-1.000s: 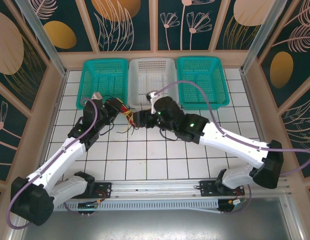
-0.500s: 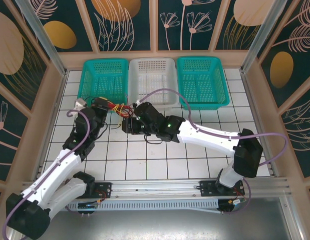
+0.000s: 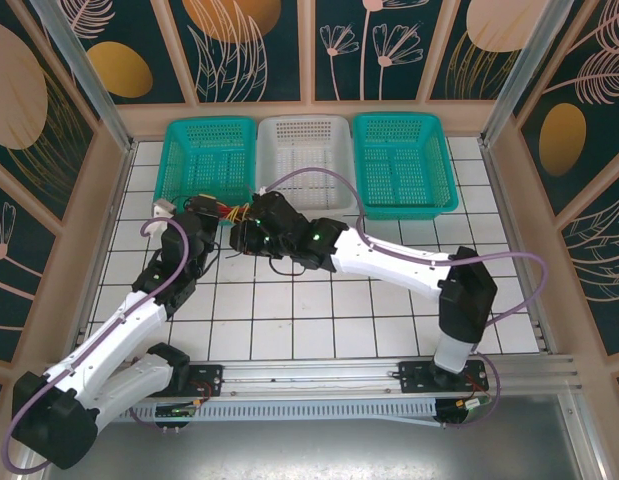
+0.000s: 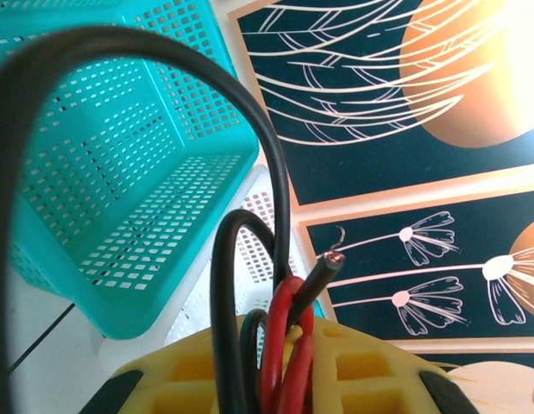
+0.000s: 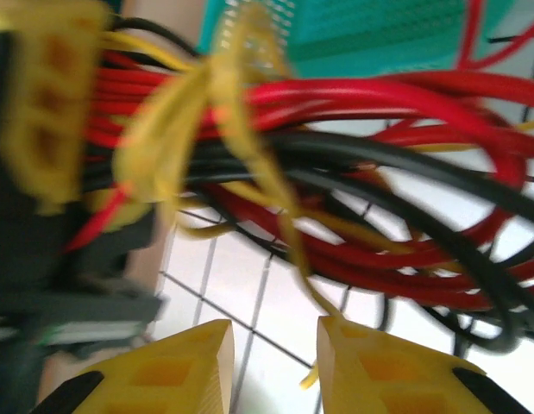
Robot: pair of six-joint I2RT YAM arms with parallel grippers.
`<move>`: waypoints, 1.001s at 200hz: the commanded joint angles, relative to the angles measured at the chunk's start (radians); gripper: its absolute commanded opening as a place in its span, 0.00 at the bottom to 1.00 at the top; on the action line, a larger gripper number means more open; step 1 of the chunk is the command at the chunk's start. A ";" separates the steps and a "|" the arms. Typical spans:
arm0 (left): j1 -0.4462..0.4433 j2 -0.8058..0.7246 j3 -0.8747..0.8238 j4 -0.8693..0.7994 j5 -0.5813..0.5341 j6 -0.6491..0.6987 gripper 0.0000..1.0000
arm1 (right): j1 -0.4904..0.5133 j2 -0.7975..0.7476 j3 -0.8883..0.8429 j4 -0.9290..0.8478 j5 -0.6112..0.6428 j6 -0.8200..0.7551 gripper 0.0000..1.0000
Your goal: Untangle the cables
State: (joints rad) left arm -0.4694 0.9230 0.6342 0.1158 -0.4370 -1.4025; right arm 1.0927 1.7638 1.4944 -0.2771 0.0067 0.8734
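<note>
Left teal basket (image 3: 204,160), white basket (image 3: 304,158) and right teal basket (image 3: 402,165) line the worktop's (image 3: 319,320) far edge. The cables (image 3: 232,212) bunch just before the left one (outside it), clamped in the left hand (image 4: 279,362); the right hand (image 5: 275,338) stands slightly parted, clamping nothing.

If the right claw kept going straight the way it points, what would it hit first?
Most likely the cables: the red, black and yellow bundle lies across the path of the right gripper, a thin yellow strand nearest. Blur makes the depth uncertain.
</note>
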 commanded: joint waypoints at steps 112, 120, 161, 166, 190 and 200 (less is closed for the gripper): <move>-0.013 0.000 0.030 -0.039 -0.048 -0.071 0.00 | -0.008 -0.014 -0.002 -0.032 0.012 -0.004 0.41; -0.012 0.003 0.029 -0.036 -0.046 -0.073 0.00 | -0.005 -0.022 -0.006 -0.036 0.012 -0.001 0.39; -0.013 0.007 0.031 -0.034 -0.057 -0.071 0.00 | -0.004 -0.021 0.031 -0.065 -0.017 0.013 0.37; -0.012 0.006 0.032 -0.034 -0.059 -0.070 0.00 | -0.004 -0.019 0.032 -0.064 -0.020 0.015 0.37; -0.012 0.005 0.029 -0.033 -0.067 -0.074 0.00 | -0.004 -0.007 0.048 -0.080 -0.022 0.015 0.40; -0.014 0.006 0.026 -0.031 -0.067 -0.081 0.00 | -0.004 -0.009 0.047 -0.074 -0.025 0.017 0.43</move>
State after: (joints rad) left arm -0.4747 0.9340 0.6342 0.0906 -0.4808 -1.4349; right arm 1.0817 1.7828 1.4986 -0.3260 -0.0055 0.8776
